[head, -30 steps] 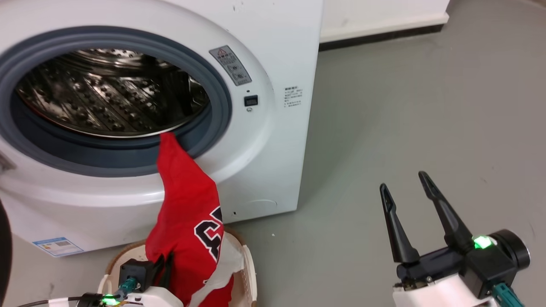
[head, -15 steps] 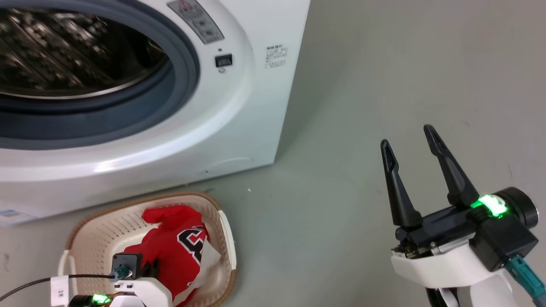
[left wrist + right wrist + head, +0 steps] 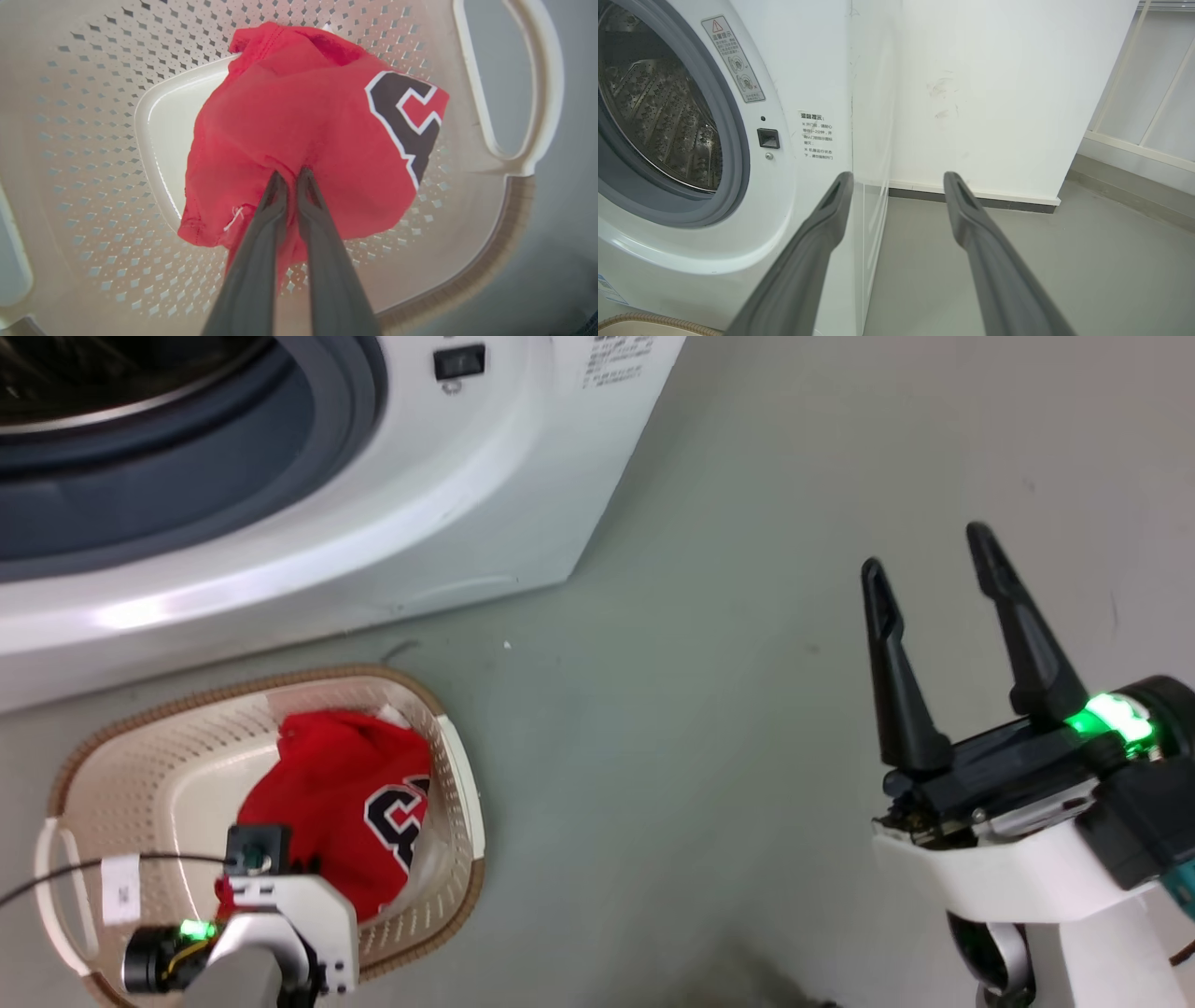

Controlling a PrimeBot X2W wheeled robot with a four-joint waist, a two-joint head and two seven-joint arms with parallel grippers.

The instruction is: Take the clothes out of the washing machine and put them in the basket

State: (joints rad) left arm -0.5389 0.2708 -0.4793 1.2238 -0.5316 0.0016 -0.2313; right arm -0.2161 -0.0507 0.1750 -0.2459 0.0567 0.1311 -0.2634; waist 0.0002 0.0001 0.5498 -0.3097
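The red shirt (image 3: pixel 299 126) lies bunched inside the basket (image 3: pixel 84 140), wholly within the rim, its black-and-white letter turned toward one handle. My left gripper (image 3: pixel 290 173) has its fingers pressed together on a fold of the cloth, pinching it so I can set it down rather than drop it. I judge letting go comes next. The basket stands just in front of the washing machine (image 3: pixel 373 523), apart from it. My right gripper (image 3: pixel 925 546) is spread and empty over bare floor (image 3: pixel 700 709), well off to the side, with clear room toward the drum

Red clothes (image 3: pixel 299 126) bunched — inside cream basket (image 3: pixel 93 186)
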